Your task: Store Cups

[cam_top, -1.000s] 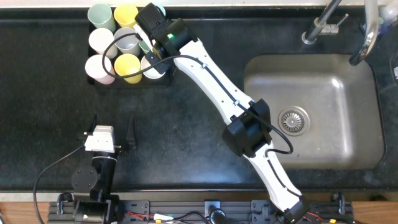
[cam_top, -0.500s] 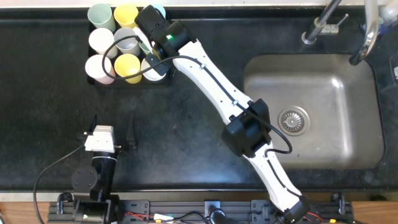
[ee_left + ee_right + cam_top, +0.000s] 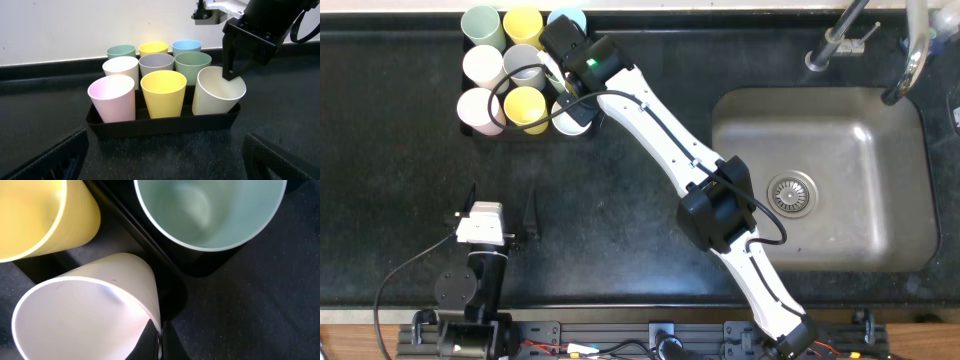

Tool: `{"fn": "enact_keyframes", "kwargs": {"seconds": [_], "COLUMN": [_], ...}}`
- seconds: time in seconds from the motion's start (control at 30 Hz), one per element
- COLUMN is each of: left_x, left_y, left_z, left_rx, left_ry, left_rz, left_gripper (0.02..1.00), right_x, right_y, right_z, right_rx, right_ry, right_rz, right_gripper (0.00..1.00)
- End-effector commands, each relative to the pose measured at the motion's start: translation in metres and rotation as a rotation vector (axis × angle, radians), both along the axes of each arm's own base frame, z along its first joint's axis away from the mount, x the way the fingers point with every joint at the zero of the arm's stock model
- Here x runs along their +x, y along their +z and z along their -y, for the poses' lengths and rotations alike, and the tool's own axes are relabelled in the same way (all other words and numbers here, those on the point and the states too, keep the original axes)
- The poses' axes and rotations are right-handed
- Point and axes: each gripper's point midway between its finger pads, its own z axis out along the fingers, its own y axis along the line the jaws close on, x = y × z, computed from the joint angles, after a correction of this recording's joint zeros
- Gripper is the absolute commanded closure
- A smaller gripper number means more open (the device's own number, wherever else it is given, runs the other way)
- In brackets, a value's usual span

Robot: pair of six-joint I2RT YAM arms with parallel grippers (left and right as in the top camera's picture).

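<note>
Nine cups [image 3: 156,65] are held in the tray [image 3: 165,125], in three rows of three. The white cup [image 3: 217,95] is seen in the tray's corner nearest the sink [image 3: 820,170], tilted, just beside a yellow cup [image 3: 162,92]. Its rim is clamped by the right gripper [image 3: 231,74], with one finger set inside the cup. The left gripper [image 3: 501,206] is held over the counter [image 3: 620,220], well apart from the tray, with its fingers spread wide.
</note>
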Motion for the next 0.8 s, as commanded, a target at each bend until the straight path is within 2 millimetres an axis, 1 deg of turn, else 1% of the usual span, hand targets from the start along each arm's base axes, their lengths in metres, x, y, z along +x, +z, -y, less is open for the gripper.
{"fn": "enact_keyframes", "kwargs": {"seconds": [0.03, 0.2, 0.23, 0.27, 0.3, 0.33, 0.37, 0.4, 0.57, 0.67, 0.7, 0.73, 0.77, 0.8], "left_x": [0.000, 0.000, 0.000, 0.000, 0.000, 0.000, 0.000, 0.000, 0.000, 0.000, 0.000, 0.000, 0.000, 0.000], "left_y": [0.000, 0.000, 0.000, 0.000, 0.000, 0.000, 0.000, 0.000, 0.000, 0.000, 0.000, 0.000, 0.000, 0.000], "left_z": [-0.001, -0.001, -0.001, -0.001, -0.001, -0.001, -0.001, -0.001, -0.001, -0.001, -0.001, -0.001, -0.001, -0.001], "left_rx": [0.010, 0.010, 0.010, 0.010, 0.010, 0.010, 0.010, 0.010, 0.010, 0.010, 0.010, 0.010, 0.010, 0.010], "left_ry": [0.006, 0.006, 0.006, 0.006, 0.006, 0.006, 0.006, 0.006, 0.006, 0.006, 0.006, 0.006, 0.006, 0.006], "left_rz": [0.005, 0.005, 0.005, 0.005, 0.005, 0.005, 0.005, 0.005, 0.005, 0.005, 0.005, 0.005, 0.005, 0.005], "left_gripper": [0.020, 0.020, 0.020, 0.020, 0.020, 0.020, 0.020, 0.020, 0.020, 0.020, 0.020, 0.020, 0.020, 0.020], "right_x": [-0.002, -0.003, -0.003, -0.003, -0.003, -0.003, -0.003, -0.003, 0.000, 0.008, 0.011, 0.013, 0.013, 0.015], "right_y": [-0.013, -0.016, -0.016, -0.016, -0.016, -0.016, -0.016, -0.016, -0.014, -0.010, -0.007, -0.005, -0.001, 0.002], "right_z": [0.001, 0.002, 0.002, 0.002, 0.002, 0.002, 0.002, 0.002, 0.000, -0.002, -0.001, -0.002, -0.003, -0.003], "right_rx": [-0.017, -0.022, -0.022, -0.022, -0.022, -0.022, -0.022, -0.021, -0.013, -0.008, -0.009, -0.004, 0.001, 0.003], "right_ry": [0.005, 0.005, 0.005, 0.005, 0.005, 0.005, 0.005, 0.005, 0.004, -0.005, -0.009, -0.009, -0.008, -0.011], "right_rz": [-0.023, -0.029, -0.029, -0.029, -0.028, -0.028, -0.028, -0.027, -0.011, 0.026, 0.042, 0.051, 0.059, 0.067], "right_gripper": [0.956, 0.950, 0.818, 0.540, 0.323, 0.165, 0.060, 0.005, 0.003, 0.005, 0.045, 0.040, 0.003, 0.003]}}
